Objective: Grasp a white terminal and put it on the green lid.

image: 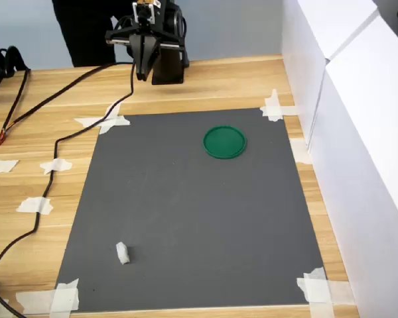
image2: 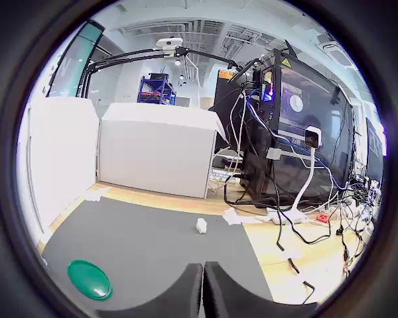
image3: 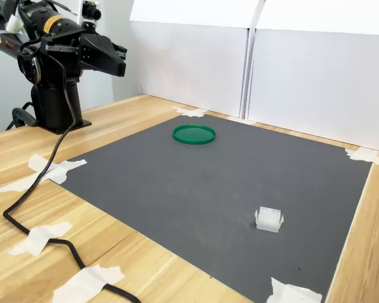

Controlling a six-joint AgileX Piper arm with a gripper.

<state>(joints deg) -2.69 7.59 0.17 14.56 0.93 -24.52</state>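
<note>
Pincer (image: 143, 66) closed, empty, parked high near arm base. White terminal (image: 123, 252) lies on grey mat (image: 199, 218), well apart from green lid (image: 225, 142). Risk: terminal is tiny; a slightly off-centre descent could knock it aside rather than grip it.

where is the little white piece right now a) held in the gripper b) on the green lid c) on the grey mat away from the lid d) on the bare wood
c: the little white piece lies alone on the grey mat, well apart from the green lid, and the gripper is raised near the arm's base with nothing in it.
</note>
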